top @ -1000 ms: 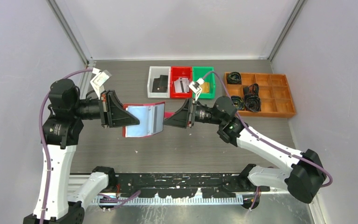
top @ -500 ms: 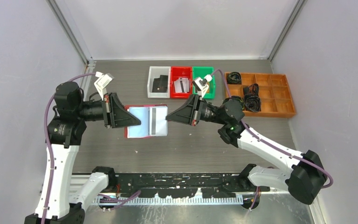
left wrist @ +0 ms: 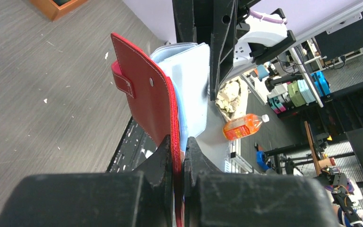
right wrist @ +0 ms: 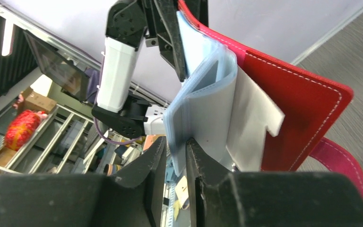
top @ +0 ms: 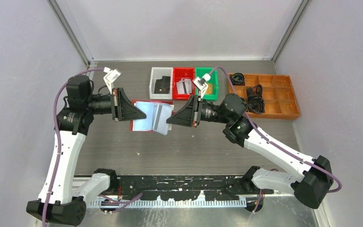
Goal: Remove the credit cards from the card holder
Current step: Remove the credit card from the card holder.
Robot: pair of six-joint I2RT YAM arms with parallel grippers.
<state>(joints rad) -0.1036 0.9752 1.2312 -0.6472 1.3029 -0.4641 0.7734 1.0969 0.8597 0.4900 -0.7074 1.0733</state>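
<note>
The red card holder hangs open above the table, its cover clamped between the jaws of my left gripper, which is shut on it. Pale blue pocket pages fan out toward my right gripper. In the right wrist view that gripper has closed narrowly on the edge of the page bundle. A pale credit card with a dark stripe shows on the pages. A white card sticks out beside the red cover.
At the back stand a white bin with a black item, a red bin holding a striped card, and a green bin. A wooden compartment tray with black coils sits at the right.
My left arm has carried the holder right and toward the bins. The right gripper has narrowed from wide open and now sits around the page edges, with the striped card turned up.
</note>
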